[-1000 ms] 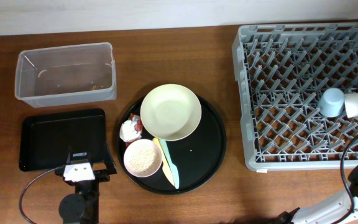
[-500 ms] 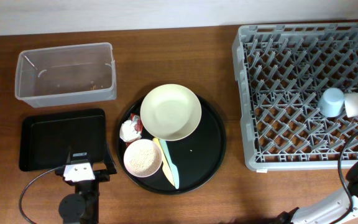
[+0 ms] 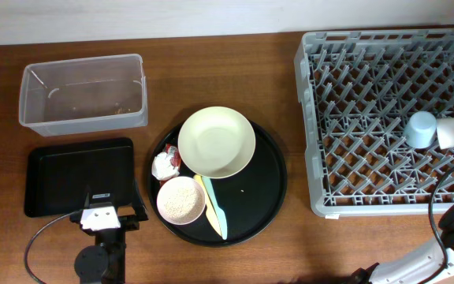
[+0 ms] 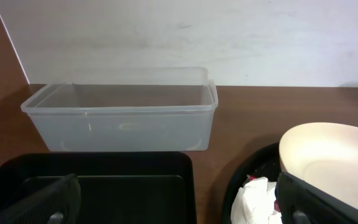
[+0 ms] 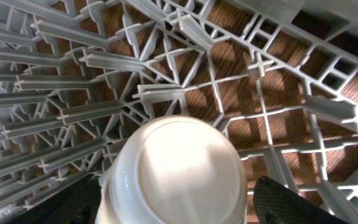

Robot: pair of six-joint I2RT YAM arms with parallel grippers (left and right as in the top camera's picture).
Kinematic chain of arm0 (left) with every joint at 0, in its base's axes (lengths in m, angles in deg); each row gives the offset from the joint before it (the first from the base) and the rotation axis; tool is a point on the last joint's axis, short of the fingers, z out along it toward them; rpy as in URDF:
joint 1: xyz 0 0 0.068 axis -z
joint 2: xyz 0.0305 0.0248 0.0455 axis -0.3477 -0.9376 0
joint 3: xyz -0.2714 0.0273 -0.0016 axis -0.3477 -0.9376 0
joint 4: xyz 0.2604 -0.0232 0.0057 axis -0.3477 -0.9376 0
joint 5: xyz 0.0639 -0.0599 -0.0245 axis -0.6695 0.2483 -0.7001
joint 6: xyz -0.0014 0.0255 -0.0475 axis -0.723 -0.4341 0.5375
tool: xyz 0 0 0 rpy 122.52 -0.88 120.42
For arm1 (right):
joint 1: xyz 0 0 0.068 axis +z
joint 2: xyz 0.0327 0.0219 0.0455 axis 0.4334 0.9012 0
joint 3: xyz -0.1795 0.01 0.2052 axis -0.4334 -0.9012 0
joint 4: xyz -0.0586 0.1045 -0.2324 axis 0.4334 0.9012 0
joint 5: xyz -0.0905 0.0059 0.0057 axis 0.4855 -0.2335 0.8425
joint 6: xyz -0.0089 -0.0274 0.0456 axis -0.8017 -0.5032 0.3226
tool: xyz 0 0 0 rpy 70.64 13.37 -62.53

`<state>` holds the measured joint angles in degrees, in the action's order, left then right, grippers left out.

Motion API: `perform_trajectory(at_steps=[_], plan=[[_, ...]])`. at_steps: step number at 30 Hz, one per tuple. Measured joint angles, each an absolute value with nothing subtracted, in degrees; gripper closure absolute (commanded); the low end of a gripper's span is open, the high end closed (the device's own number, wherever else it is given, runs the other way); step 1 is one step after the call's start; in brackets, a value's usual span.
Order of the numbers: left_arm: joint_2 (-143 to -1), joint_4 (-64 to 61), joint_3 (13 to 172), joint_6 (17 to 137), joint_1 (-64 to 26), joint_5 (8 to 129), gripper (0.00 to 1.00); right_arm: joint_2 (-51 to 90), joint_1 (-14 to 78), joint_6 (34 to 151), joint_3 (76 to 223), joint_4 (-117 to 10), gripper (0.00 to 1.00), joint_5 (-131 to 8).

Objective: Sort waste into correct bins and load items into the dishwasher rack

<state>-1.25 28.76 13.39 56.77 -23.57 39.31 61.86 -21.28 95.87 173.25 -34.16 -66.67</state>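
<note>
No legible text, brand or nr anywhere. Crumpled wrapper (image 3: 166,163) carries red print, too small/blurred to read; nothing readable on tub, trays, rack, cups.

Even bright light, soft shadows — glare on white cup (image 5: 176,171), edges blurred.

Black-jointed left arm (image 3: 94,260) with a white block, looped black cable (image 3: 39,237); rounded black fingers (image 4: 39,202).
</note>
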Motion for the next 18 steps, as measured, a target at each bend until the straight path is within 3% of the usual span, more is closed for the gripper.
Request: perform_trajectory(at_steps=[6,13,18], plan=[[-1.3,28.8,13.4,56.8,-23.6,39.3,0.0,61.9,-21.3,95.8,173.3,-34.9,0.23,-64.7],[-1.3,28.8,13.4,56.8,-23.6,39.3,0.01,61.9,-21.2,95.7,172.9,-35.0,0.2,-64.2],[-1.3,28.8,13.4,56.8,-23.6,39.3,0.01,61.9,-21.2,95.7,172.0,-34.9,0.26,-64.5]])
